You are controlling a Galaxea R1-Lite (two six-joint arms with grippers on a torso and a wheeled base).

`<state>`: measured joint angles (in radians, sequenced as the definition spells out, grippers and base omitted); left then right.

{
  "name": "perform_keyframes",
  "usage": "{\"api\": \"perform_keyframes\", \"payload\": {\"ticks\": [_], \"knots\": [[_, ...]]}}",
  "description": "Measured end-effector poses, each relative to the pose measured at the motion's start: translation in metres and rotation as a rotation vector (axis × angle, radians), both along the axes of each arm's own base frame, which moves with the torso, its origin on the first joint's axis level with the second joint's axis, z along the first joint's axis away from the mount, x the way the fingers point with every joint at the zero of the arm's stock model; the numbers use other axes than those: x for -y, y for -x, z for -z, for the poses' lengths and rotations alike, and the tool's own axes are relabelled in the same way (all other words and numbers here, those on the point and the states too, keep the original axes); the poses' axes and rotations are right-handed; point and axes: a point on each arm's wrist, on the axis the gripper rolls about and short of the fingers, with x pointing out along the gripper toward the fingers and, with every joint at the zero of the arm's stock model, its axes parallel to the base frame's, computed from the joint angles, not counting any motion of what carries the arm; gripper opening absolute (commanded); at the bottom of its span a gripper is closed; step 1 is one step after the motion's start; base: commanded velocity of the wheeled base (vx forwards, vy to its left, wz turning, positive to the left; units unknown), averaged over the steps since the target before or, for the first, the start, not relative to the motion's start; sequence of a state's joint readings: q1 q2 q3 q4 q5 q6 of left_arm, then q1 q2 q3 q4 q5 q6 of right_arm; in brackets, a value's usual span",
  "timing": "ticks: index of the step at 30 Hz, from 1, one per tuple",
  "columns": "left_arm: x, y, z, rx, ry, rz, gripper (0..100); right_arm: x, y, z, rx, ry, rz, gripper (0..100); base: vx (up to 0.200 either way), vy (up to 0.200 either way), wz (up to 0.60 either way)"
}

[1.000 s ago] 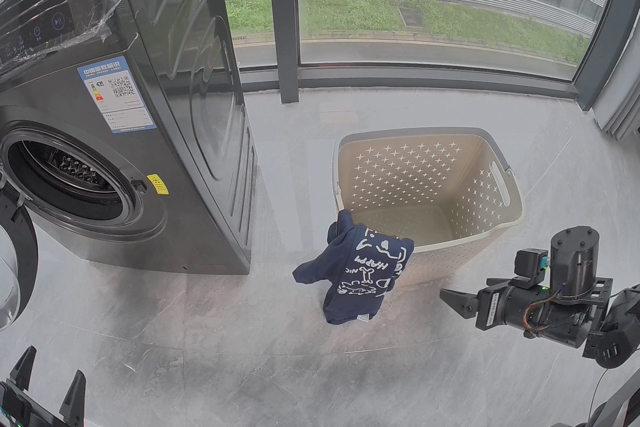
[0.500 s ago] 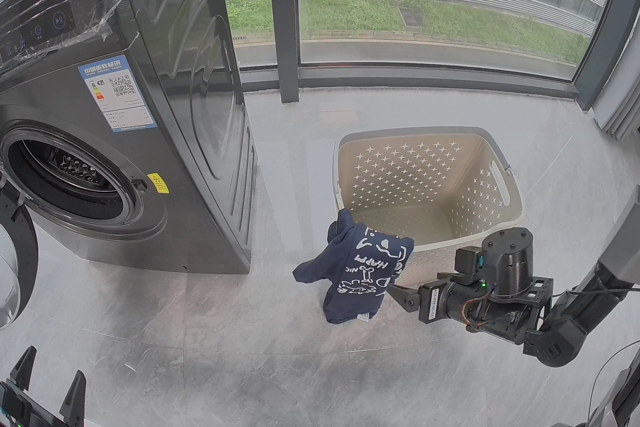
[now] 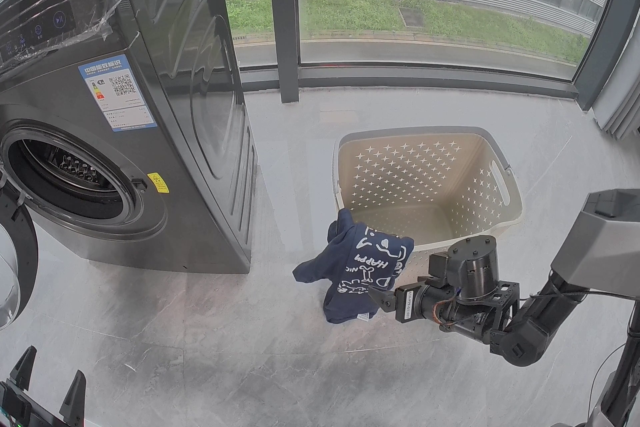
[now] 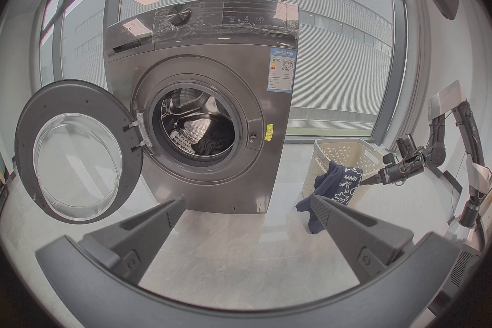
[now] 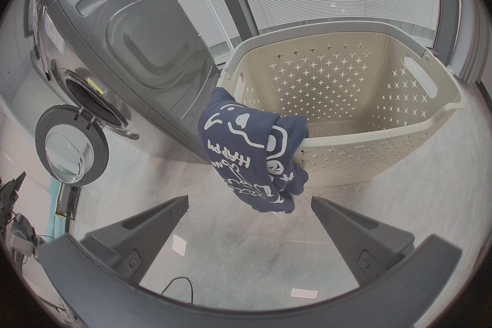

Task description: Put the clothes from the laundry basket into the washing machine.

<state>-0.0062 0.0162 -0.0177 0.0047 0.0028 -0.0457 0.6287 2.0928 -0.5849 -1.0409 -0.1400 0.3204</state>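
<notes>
Though over basket [image 3: 427, 132] rim, shirt [image 3: 365, 269] outside.

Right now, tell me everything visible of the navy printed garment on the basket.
The navy cloth garment with white drawings and letters hangs crumpled over the near-left rim corner of the beige star-perforated plastic laundry basket, mostly outside it, its lower end near the floor. The open right gripper is close beside it; contact is unclear.

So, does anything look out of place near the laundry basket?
Yes. The navy printed T-shirt hangs over the rim of the laundry basket, mostly outside and down toward the floor, not lying inside.
</notes>
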Motion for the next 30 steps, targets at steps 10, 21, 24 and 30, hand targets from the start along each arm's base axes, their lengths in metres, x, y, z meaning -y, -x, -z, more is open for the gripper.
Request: {"api": "perform_keyframes", "payload": {"ticks": [10, 21, 24, 30], "knots": [[0.0, 0.0, 0.0, 0.0, 0.0, 0.0, 100, -0.01, -0.027, 0.012, 0.051, -0.036, 0.019, 100, 0.0, 0.0, 0.0], [0.0, 0.0, 0.0, 0.0, 0.0, -0.001, 100, -0.017, -0.044, 0.017, 0.073, -0.05, 0.03, 100, 0.0, 0.0, 0.0], [0.0, 0.0, 0.0, 0.0, 0.0, 0.0, 100, -0.019, -0.048, 0.018, 0.082, -0.056, 0.032, 100, 0.0, 0.0, 0.0], [0.0, 0.0, 0.0, 0.0, 0.0, 0.0, 100, -0.021, -0.052, 0.019, 0.089, -0.06, 0.033, 0, 0.0, 0.0, 0.0]]}}
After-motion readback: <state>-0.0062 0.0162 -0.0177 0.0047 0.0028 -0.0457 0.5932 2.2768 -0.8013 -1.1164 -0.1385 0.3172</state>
